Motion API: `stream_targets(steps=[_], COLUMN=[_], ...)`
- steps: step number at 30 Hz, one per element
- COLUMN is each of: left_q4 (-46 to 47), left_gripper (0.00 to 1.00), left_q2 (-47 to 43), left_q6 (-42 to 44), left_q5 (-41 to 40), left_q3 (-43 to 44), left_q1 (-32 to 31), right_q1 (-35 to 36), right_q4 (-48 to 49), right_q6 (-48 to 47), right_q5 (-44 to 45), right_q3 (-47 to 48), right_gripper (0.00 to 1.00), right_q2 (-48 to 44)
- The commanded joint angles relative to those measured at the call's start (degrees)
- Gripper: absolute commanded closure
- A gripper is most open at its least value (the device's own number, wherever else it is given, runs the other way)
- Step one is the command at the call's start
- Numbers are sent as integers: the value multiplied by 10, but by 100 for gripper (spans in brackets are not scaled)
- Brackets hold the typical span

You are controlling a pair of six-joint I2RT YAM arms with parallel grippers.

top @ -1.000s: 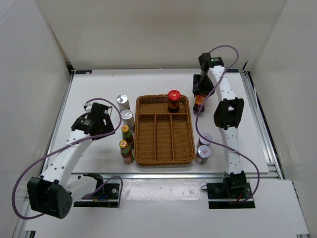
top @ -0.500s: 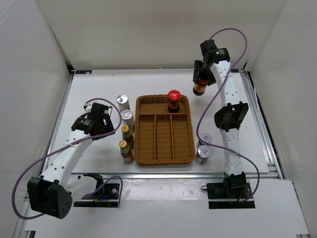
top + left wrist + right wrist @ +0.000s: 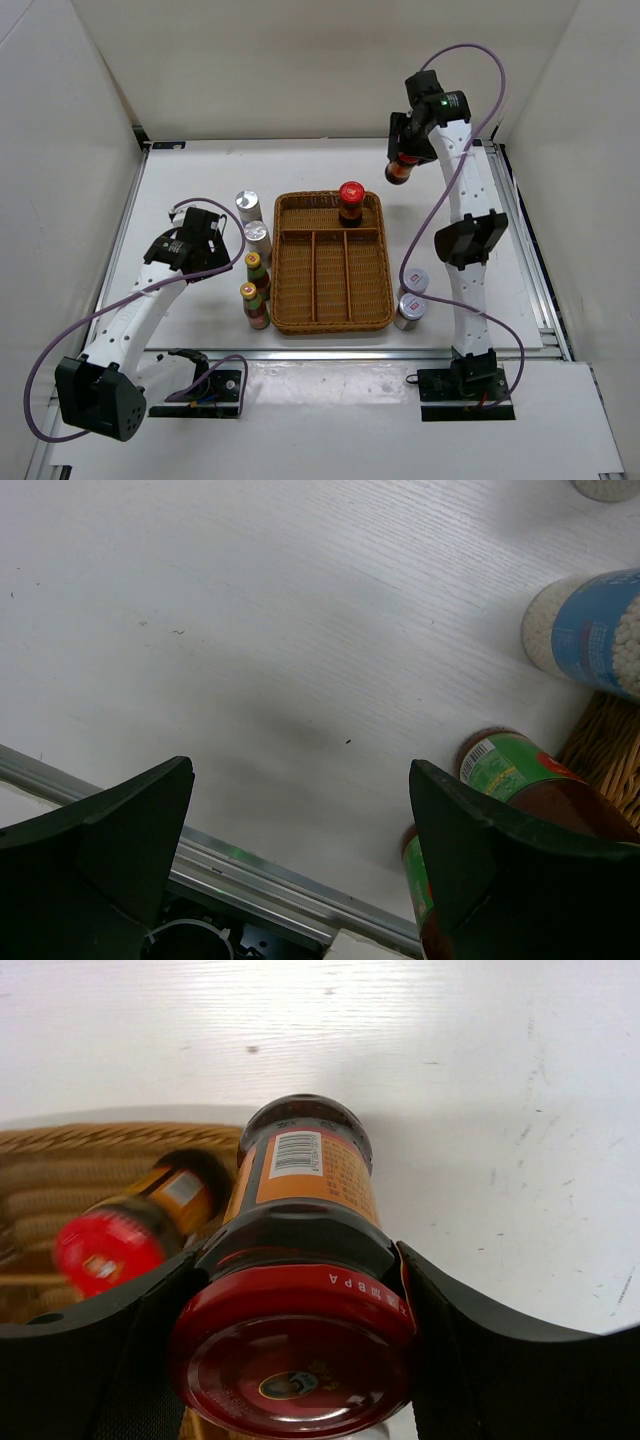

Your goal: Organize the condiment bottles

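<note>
My right gripper is shut on a dark red-capped bottle, held in the air just past the wicker tray's far right corner; the right wrist view shows its cap between my fingers. The other red-capped bottle stands in the tray's far compartment and shows in the right wrist view. Two silver-capped bottles and two slim green/orange-capped bottles stand left of the tray. Two grey-capped bottles stand right of it. My left gripper is open and empty beside the left row.
The brown wicker tray with one wide far compartment and three long near compartments sits mid-table. White walls enclose the table on three sides. A metal rail runs along the table edge under my left gripper.
My right gripper has lifted the red-capped bottle off the table at the tray's right and raised it higher, a little leftward. The left arm has not moved.
</note>
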Motion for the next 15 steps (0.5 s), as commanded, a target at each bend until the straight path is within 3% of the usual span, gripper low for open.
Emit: stream_targets(steps=[1,10,15], left_q4=[9,14,14], left_gripper=[0,0,0], left_q2=[-8,-8,-2], left_q6=[-3,-3,-3], left_q5=[-2,4,4], left_q3=[-3,-8,-8], left_q1=[-2,-18,-38], right_q1=[39,111,155], right_q4=[24,75,81], right_q6=[-9,-40,-40], right_q5=[-49,-215,-225], right_q3=[40,56,56], right_gripper=[100,100,100], right_q2=[-93,-75,-54])
